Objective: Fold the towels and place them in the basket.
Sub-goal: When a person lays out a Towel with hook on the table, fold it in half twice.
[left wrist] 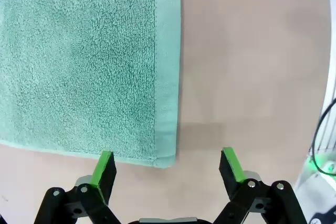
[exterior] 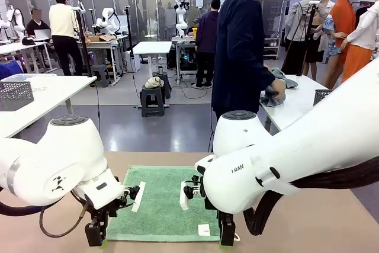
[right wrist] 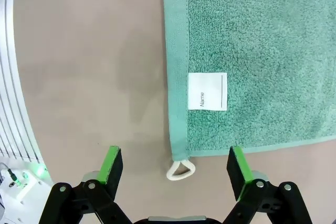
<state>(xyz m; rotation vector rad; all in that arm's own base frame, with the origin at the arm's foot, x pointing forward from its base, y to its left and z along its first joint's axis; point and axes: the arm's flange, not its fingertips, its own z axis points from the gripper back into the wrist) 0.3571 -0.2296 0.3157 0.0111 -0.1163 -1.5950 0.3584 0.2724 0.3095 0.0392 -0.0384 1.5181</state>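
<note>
A mid-green towel (exterior: pixel 160 202) lies flat and unfolded on the tan table between my two arms. My left gripper (exterior: pixel 96 238) hovers over the towel's near left corner (left wrist: pixel 167 161), open, with that corner lying between its green pads (left wrist: pixel 105 165). At the near right corner, my right gripper (exterior: pixel 227 240) also stands open above the towel (right wrist: pixel 252 56); its cream corner loop sits between the fingers, its white name label (right wrist: pixel 207 91) just beyond them. Nothing is held. The basket is in view.
A person in a dark coat (exterior: pixel 240 45) stands at the far side, hands on a grey-blue cloth (exterior: pixel 278 90) on a white side table. A pale lattice basket (exterior: pixel 16 94) sits on another white table at the left. Bare tabletop (exterior: pixel 320 217) flanks the towel.
</note>
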